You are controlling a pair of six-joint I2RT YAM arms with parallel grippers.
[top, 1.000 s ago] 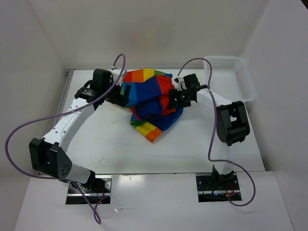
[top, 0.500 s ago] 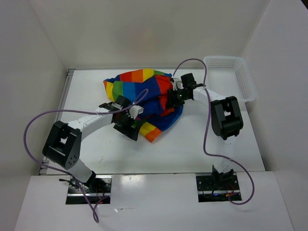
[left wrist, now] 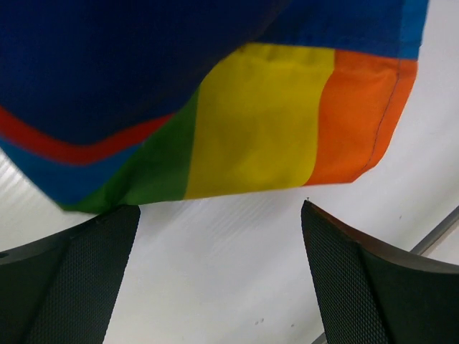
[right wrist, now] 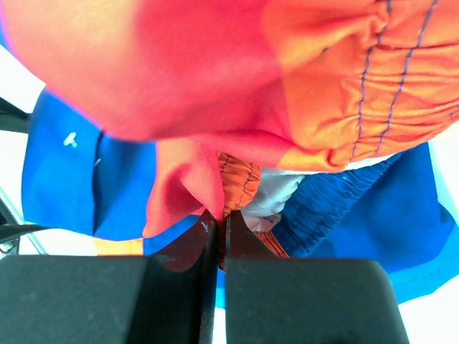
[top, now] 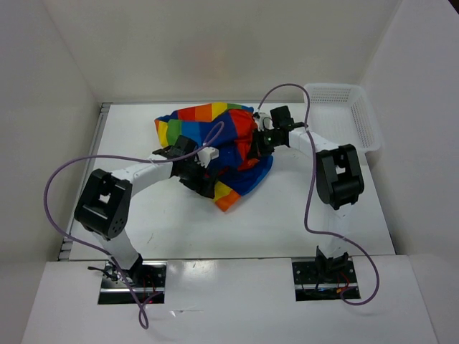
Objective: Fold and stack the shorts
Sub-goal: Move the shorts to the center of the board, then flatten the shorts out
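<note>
On shorts (top: 208, 132), right end effector (right wrist: 222, 228) newly clamped

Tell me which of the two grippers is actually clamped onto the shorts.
The right gripper: its jaws are shut on a red-orange fold of the shorts. The left gripper stands wide open at the striped hem, gripping nothing.

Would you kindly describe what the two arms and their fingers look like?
The left arm and right arm look alike: white tubular links joined by bulky black joint housings. A thin purple cable loops loosely along each arm. The fingers are matte black, broad and wedge-shaped, with finely textured pads.
</note>
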